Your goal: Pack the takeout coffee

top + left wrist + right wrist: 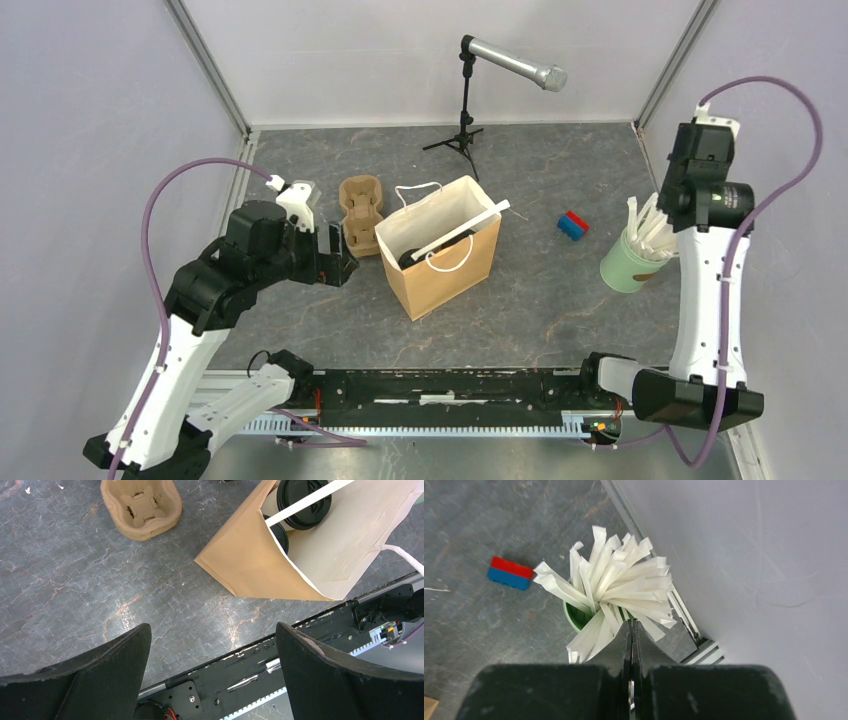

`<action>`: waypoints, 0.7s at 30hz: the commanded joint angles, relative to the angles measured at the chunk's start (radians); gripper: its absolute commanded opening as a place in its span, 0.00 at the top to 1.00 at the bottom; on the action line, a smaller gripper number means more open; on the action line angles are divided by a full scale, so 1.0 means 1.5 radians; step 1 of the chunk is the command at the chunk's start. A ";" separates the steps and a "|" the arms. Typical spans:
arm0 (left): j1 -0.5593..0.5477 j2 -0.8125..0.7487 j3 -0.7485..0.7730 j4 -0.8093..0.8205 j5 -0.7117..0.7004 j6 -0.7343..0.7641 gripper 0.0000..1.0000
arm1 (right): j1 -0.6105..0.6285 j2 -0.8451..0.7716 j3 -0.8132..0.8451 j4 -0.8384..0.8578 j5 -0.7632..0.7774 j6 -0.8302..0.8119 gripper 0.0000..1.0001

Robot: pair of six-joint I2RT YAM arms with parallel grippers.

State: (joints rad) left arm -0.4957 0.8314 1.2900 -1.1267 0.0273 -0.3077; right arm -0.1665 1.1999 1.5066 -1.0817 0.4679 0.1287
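I see two coffee cups point(304, 502) down inside the paper bag point(440, 275), only their black lids showing. A wrapped straw point(320, 494) lies across the bag's mouth over them. The bag stands upright just beside my left claw point(212, 670), ahead of it and to its right, and the bag's near wall stands between the claw and the lids. That claw hangs over bare table point(75, 590) with its fingers wide apart and nothing between them. The cardboard carrier point(141, 507) lies ahead of it.

My right claw point(631, 630) is pressed together directly above the straws point(619, 585) in the green cup point(627, 262). I cannot tell whether a straw is pinched. A red and blue block point(510, 572) lies to its left, and a microphone stand point(465, 110) is at the back.
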 commanded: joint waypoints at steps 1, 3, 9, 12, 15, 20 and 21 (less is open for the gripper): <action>0.001 0.000 0.001 0.033 0.006 0.007 0.00 | -0.003 0.003 0.125 -0.072 -0.015 0.007 1.00; 0.001 0.000 -0.002 0.037 0.008 0.009 0.00 | -0.004 0.001 0.173 -0.090 -0.019 0.012 1.00; 0.001 -0.001 0.006 0.038 0.011 0.009 0.00 | -0.004 -0.008 0.280 -0.115 -0.030 0.027 1.00; 0.001 -0.005 0.004 0.039 0.013 0.008 0.00 | -0.004 -0.025 0.288 -0.106 -0.046 0.039 1.00; 0.001 -0.007 0.007 0.038 0.015 0.007 0.00 | -0.004 -0.059 0.279 -0.061 -0.068 0.031 1.00; 0.001 -0.010 0.008 0.042 0.021 0.001 0.00 | -0.004 -0.111 0.282 0.026 -0.122 0.036 1.00; 0.001 -0.010 0.006 0.043 0.022 -0.001 0.00 | -0.003 -0.116 0.287 0.034 -0.126 0.042 1.00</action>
State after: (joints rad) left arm -0.4957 0.8272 1.2881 -1.1038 0.0364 -0.3077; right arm -0.1665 1.0813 1.9064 -1.1637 0.3466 0.1646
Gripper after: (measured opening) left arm 0.994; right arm 0.007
